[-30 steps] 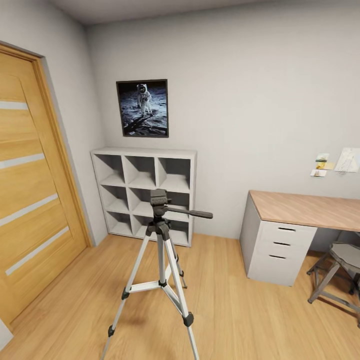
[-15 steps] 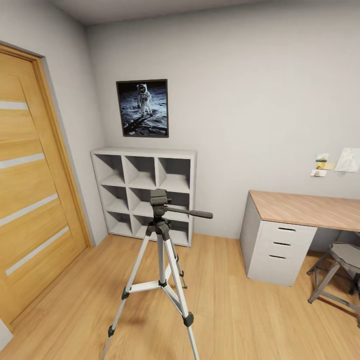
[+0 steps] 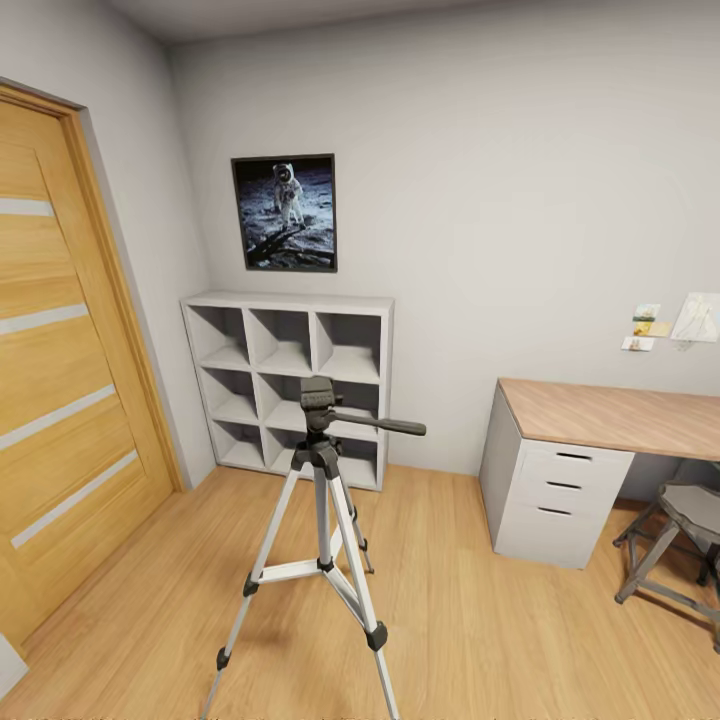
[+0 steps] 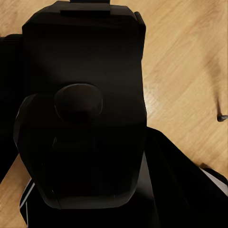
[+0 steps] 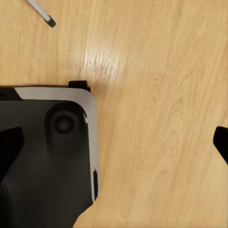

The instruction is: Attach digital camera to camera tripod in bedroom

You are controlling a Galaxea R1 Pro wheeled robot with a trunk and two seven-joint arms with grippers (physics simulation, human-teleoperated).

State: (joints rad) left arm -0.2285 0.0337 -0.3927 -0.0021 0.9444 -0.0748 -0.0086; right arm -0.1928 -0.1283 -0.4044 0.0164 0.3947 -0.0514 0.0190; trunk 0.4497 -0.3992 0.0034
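Jaws' state cannot be told; camera tripod [image 3: 322, 520] stands unmoved, though the head view has tilted slightly.

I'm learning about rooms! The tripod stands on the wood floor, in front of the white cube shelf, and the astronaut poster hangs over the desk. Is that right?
Not quite. In the head view the astronaut poster hangs over the white cube shelf, not the desk. The tripod does stand on the wood floor in front of the shelf.

text: none legible | wall notes [image 3: 645, 328] above desk: too small to read
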